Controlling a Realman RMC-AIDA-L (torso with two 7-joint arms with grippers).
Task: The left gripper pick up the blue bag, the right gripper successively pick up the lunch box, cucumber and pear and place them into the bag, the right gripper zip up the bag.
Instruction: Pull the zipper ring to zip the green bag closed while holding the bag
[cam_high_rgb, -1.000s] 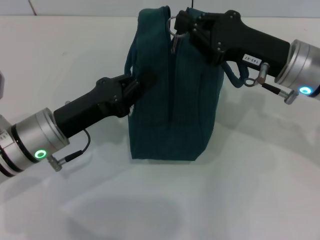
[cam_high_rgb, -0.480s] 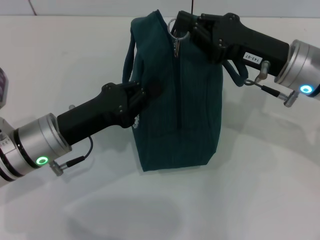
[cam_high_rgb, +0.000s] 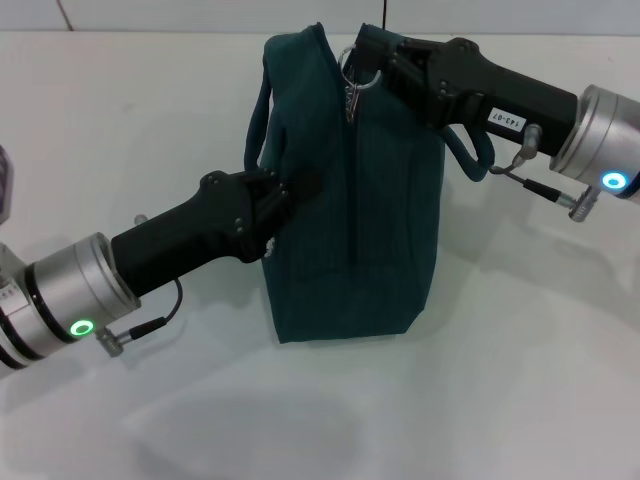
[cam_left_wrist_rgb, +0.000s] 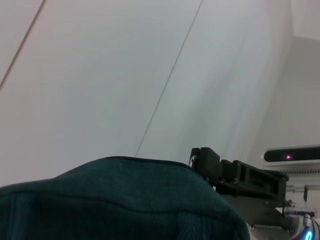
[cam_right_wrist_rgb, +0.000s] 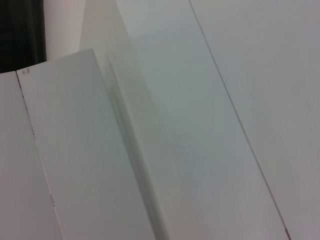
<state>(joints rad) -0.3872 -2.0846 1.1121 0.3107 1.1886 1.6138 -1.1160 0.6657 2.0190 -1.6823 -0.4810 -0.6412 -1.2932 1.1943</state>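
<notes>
Bag: blue bag (cam_high_rgb: 350, 190) is seen upright on the white table (cam_high_rgb: 520, 380), mid-scene in head view; dark teal-blue fabric, slightly tilted, base resting on the tabletop.
Zip: a zip line is seen running down the bag's facing side from the top; metal zipper pull w/ ring (cam_high_rgb: 352, 85) hangs at the top end, just below the R claw.
Handles: one strap loop (cam_high_rgb: 258, 125) is seen on the bag's L side, another (cam_high_rgb: 468, 158) on the R side under the R arm.
L gripper: left gripper (cam_high_rgb: 285, 190) is pressed against the bag's L side, about mid-height; fingertips are clamped together on a pinch of bag fabric. Arm reaches in from the lower L, green ring light lit on the wrist.
R gripper: right gripper (cam_high_rgb: 362, 55) is held at the bag's top edge, at the zipper pull; tips are closed, pinched on the pull's ring. Arm comes in from the R, blue ring light lit on the wrist.
L wrist view: top of the bag (cam_left_wrist_rgb: 115, 200) fills the lower part; R gripper's black body (cam_left_wrist_rgb: 240, 175) is seen beyond its far edge, pale wall behind.
R wrist view: only pale wall panels are shown; bag and own fingers can't be seen there.
Contents: bag interior is hidden, can't be told.
</notes>
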